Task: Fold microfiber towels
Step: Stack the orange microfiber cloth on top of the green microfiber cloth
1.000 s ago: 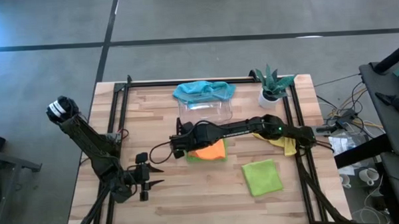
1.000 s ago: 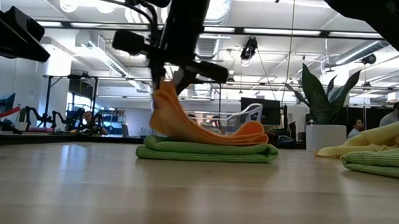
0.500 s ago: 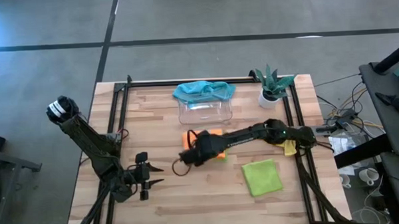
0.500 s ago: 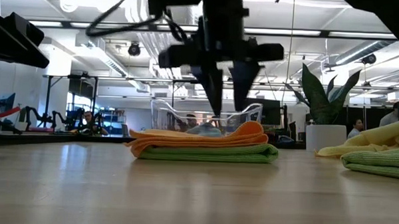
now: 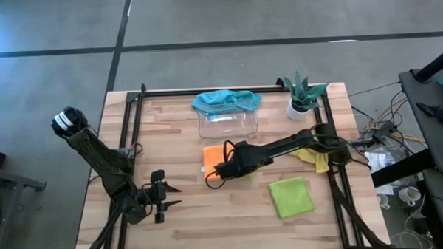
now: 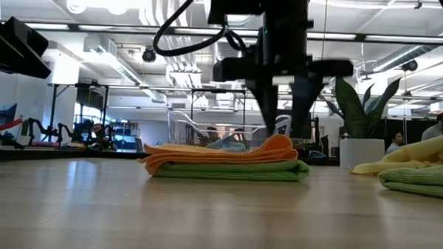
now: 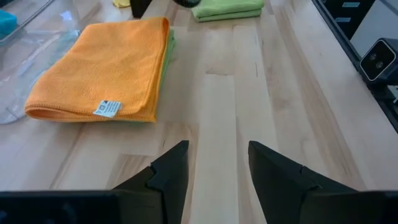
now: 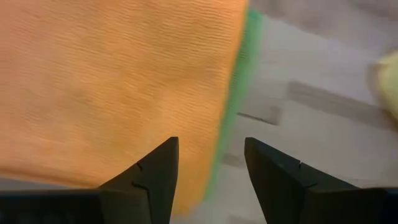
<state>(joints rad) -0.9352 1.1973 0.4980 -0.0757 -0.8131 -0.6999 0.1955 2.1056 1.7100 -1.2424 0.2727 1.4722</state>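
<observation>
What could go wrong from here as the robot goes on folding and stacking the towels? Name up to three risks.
1. The open right gripper hangs close above the orange towel; it might snag and unfold it.
2. The orange towel sits offset on the green towel, so the stack may slide.
3. The yellow towel lies under the right arm, which might drag it.

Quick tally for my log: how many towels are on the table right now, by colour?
Lime green microfiber towels: 2, one folded alone, one under the orange towel
Orange microfiber towel: 1, folded
Teal blue microfiber towel: 1, draped on the clear plastic tray
Yellow microfiber towel: 1, unfolded
Total: 5
</observation>
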